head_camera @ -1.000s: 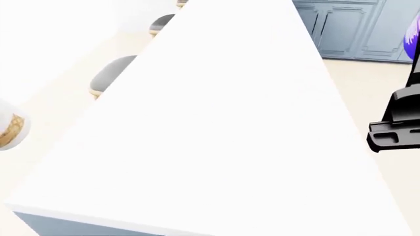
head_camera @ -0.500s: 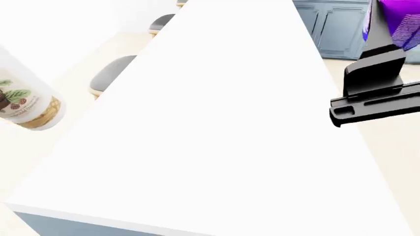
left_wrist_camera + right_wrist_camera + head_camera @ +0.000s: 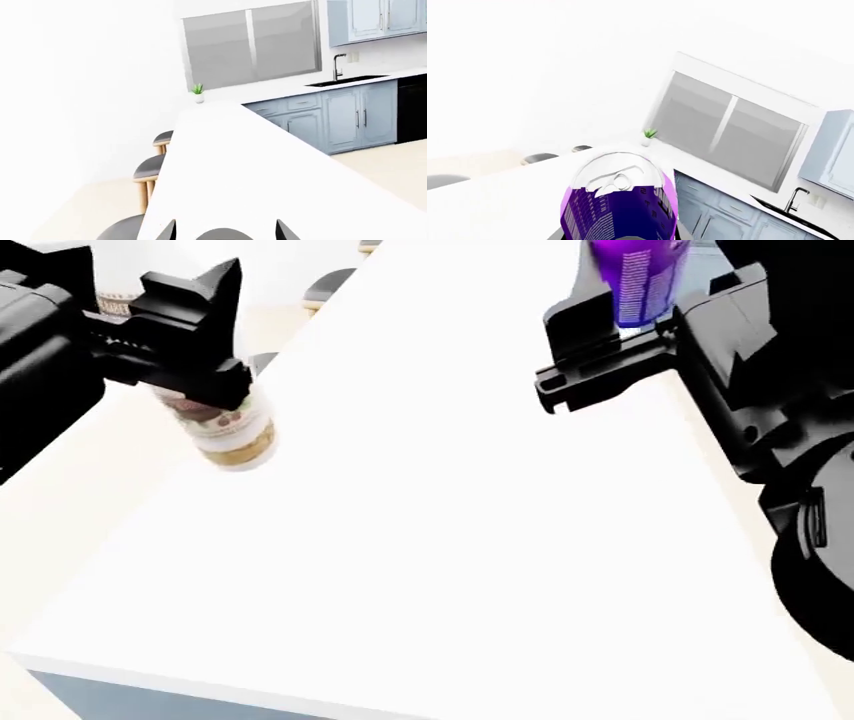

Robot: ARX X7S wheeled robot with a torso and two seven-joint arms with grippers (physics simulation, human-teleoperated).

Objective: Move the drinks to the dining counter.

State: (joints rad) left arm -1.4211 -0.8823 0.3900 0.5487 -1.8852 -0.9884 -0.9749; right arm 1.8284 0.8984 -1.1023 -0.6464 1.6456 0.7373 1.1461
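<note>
The white bottle (image 3: 231, 436) with a brown fruit label hangs tilted over the left edge of the dining counter (image 3: 441, 540). My left gripper (image 3: 180, 350) is shut on its upper body. In the left wrist view a grey rounded top (image 3: 223, 235) shows between the two fingertips (image 3: 167, 232), above the long white counter (image 3: 253, 165). The purple can (image 3: 641, 278) stands upright in my right gripper (image 3: 641, 328), which is shut on it over the counter's far right side. The right wrist view shows the can (image 3: 620, 207) and its silver top close up.
Grey round stools (image 3: 324, 284) line the counter's left side, also seen as stools (image 3: 149, 168) in the left wrist view. Blue-grey cabinets (image 3: 347, 117), a sink tap (image 3: 338, 64), a window and a small plant (image 3: 197, 90) lie beyond the counter's far end.
Both arms have swung in from the head view's edges toward the counter. The bottle moved right and up over the left edge. The can moved left over the right side.
</note>
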